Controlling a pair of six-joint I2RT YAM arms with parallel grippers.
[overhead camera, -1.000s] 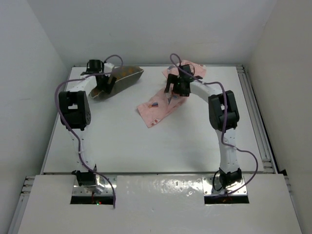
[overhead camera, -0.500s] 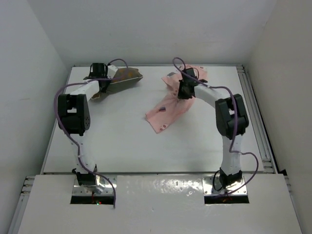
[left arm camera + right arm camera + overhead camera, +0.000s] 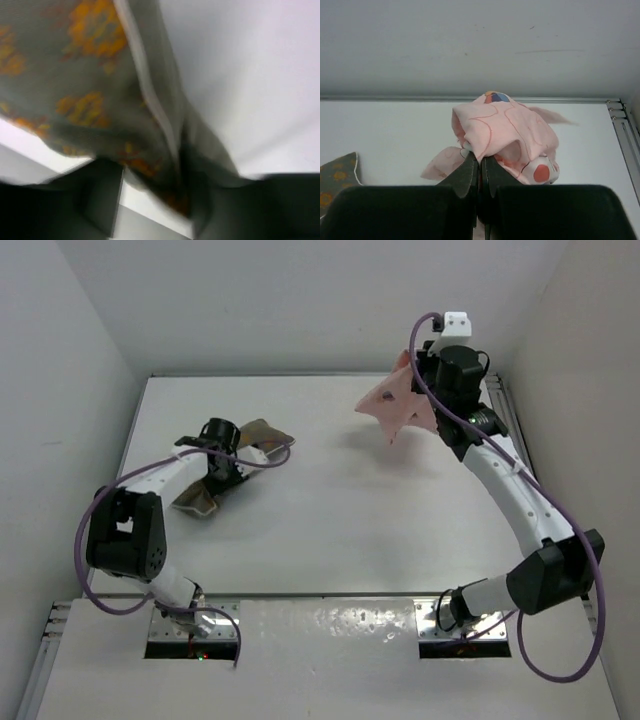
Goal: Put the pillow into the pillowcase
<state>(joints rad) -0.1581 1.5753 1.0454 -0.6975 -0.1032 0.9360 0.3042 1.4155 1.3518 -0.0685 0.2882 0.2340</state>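
Note:
The olive-brown pillow with orange dots lies on the left half of the table. My left gripper sits on its middle and hides that part. In the blurred left wrist view the pillow and its pale piping run down between the dark jaws of the left gripper, which is shut on it. My right gripper is raised high at the back right. It is shut on a bunched fold of the pink pillowcase, which hangs clear of the table. In the right wrist view the pillowcase drapes over the right gripper.
A metal rail runs along the table's right edge and also shows as a rail in the right wrist view. White walls close in the back and both sides. A corner of the pillow shows at far left.
The left gripper closed on the pillow and drew it from the back left toward the near left. The right gripper closed on the pillowcase and lifted it off the table, up and to the back right.

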